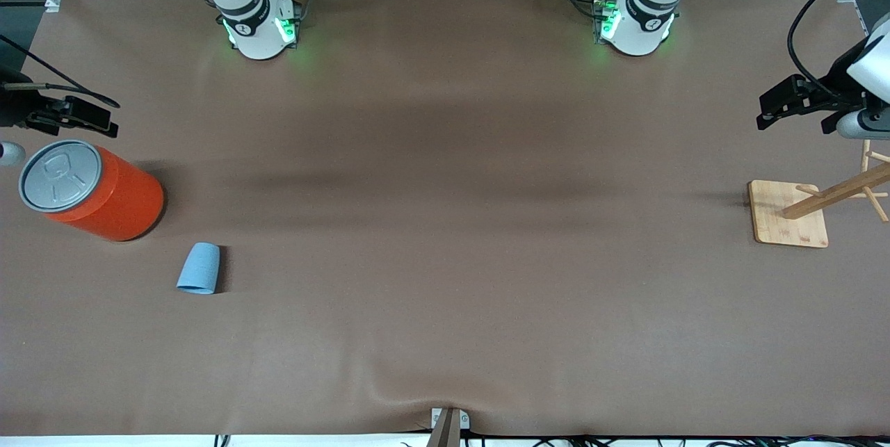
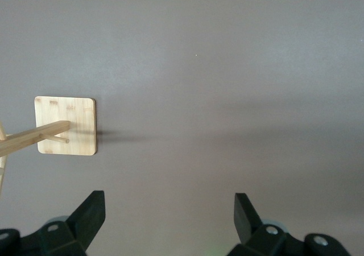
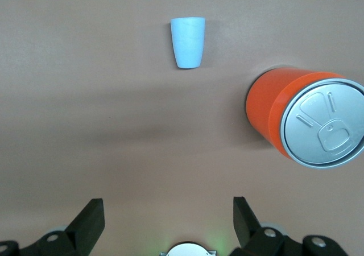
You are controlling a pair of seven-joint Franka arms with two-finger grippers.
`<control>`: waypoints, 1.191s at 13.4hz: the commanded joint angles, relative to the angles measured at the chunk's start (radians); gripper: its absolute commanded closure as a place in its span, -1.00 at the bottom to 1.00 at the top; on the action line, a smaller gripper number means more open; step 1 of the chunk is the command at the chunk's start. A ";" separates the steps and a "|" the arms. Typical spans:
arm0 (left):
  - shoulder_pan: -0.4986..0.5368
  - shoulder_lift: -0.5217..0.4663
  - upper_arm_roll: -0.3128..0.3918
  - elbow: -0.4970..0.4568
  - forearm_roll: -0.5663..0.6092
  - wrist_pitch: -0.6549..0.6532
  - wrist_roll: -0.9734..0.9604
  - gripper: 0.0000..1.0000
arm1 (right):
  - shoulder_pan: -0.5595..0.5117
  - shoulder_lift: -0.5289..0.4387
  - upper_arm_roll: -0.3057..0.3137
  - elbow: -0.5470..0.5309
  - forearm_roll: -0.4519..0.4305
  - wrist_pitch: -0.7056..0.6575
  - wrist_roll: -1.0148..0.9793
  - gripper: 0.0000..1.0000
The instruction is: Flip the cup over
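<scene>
Right hand: raised over the bench at the right arm's end, above bare surface just beside the orange can; its fingers stand wide apart and grip nothing. The orange can stands upright with its grey pull-tab lid on top. The cup, light blue and tapered, lies nearer to the front camera than the can and apart from it, its wide mouth turned toward that camera; whether it rests on its side or mouth-down cannot be told. In the right wrist view the cup and the can lie well clear of each other, with open bench between them and the hand.

The middle of the bench carries only its brown cover.

Left hand: raised over the left arm's end of the bench, fingers likewise spread wide and empty. Below it, a square wooden base carries an upright wooden peg stand.
</scene>
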 commanded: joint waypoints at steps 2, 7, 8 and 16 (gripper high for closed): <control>0.007 0.015 -0.005 0.025 -0.014 -0.019 0.004 -1.00 | 0.005 0.006 0.002 -0.002 -0.016 0.008 0.015 -1.00; 0.007 0.015 -0.005 0.025 -0.014 -0.019 0.005 -1.00 | 0.004 0.020 0.002 -0.005 -0.016 0.025 0.012 -1.00; 0.007 0.016 -0.005 0.025 -0.014 -0.018 0.005 -1.00 | 0.004 0.023 0.002 -0.006 -0.014 0.025 0.012 -1.00; 0.007 0.021 -0.005 0.025 -0.014 -0.019 0.007 -1.00 | -0.001 0.101 0.002 -0.115 -0.014 0.218 0.003 -1.00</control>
